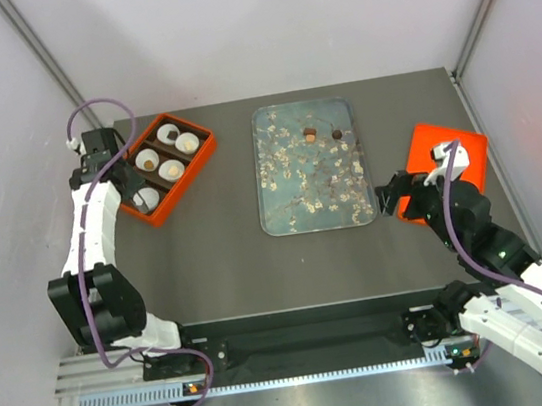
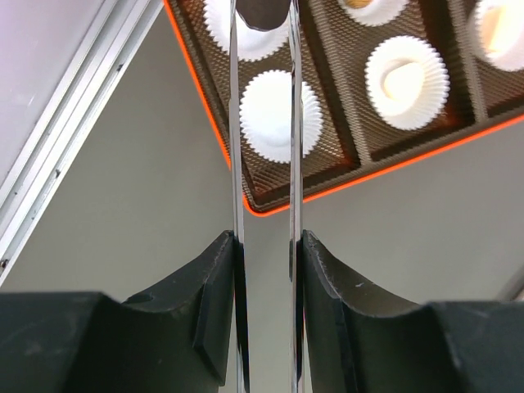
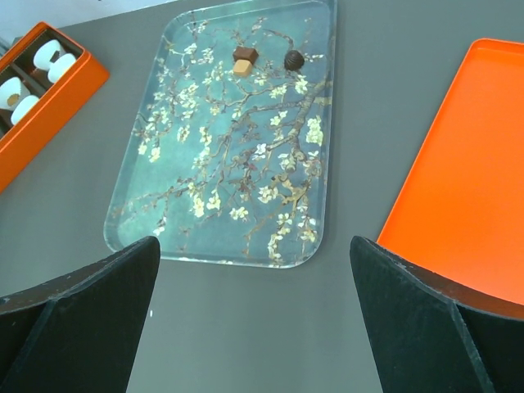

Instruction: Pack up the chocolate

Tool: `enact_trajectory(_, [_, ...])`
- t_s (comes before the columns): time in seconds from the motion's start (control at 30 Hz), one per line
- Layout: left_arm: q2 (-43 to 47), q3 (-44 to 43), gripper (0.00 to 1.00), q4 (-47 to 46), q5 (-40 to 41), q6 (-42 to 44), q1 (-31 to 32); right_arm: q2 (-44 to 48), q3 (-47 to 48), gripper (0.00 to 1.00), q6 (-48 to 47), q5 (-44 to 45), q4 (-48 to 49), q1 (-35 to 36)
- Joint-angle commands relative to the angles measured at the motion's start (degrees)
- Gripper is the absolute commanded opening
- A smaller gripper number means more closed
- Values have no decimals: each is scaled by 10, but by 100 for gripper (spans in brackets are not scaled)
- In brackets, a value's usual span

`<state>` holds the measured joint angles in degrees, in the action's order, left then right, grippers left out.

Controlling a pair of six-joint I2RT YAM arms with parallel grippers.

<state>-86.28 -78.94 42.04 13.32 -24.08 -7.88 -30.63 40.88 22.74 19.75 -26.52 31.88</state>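
My left gripper (image 2: pixel 266 246) is shut on a pair of thin metal tongs (image 2: pixel 235 131). The tong tips pinch a dark brown chocolate (image 2: pixel 262 12) above the orange box (image 2: pixel 270 205), over its near-left corner, where an empty white paper cup (image 2: pixel 274 115) sits. Several other cups in the box (image 1: pixel 167 165) hold chocolates. Three loose chocolates lie on the blossom-print tray (image 3: pixel 229 164): a brown block, a tan block (image 3: pixel 244 59) and a dark round one (image 3: pixel 294 59). My right gripper (image 3: pixel 254 319) is open and empty, well above the table just off the tray's near right corner.
An orange lid (image 1: pixel 448 168) lies flat at the right, beside my right gripper (image 1: pixel 391 196). The left arm (image 1: pixel 88 229) reaches along the table's left edge to the box. Grey walls close in the back and both sides.
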Motion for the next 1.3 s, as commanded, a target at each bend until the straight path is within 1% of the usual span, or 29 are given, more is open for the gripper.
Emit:
enact_trajectory(0.0, [-19,-21,33,-13,-4,-1,-7,3,2,100,4,-1,29,7])
enact_trajectory(0.1, [-33,-20,34,-23,-3,1,-11,0,2,100,2,-1,31,7])
enact_trajectory(0.13, [-41,-20,33,-29,-21,3,-12,0,4,100,1,0,31,7])
enact_trajectory(0.23, [-53,-15,34,-49,-25,3,-12,-1,4,100,-1,2,37,7])
enact_trajectory(0.5, [-82,-32,34,-50,13,10,-13,-7,5,100,-5,9,38,7])
enact_trajectory(0.9, [-106,-32,37,-62,24,16,-13,-13,7,100,-9,14,39,6])
enact_trajectory(1.27, [-129,-53,39,-62,36,22,-13,-9,0,100,-11,20,38,6])
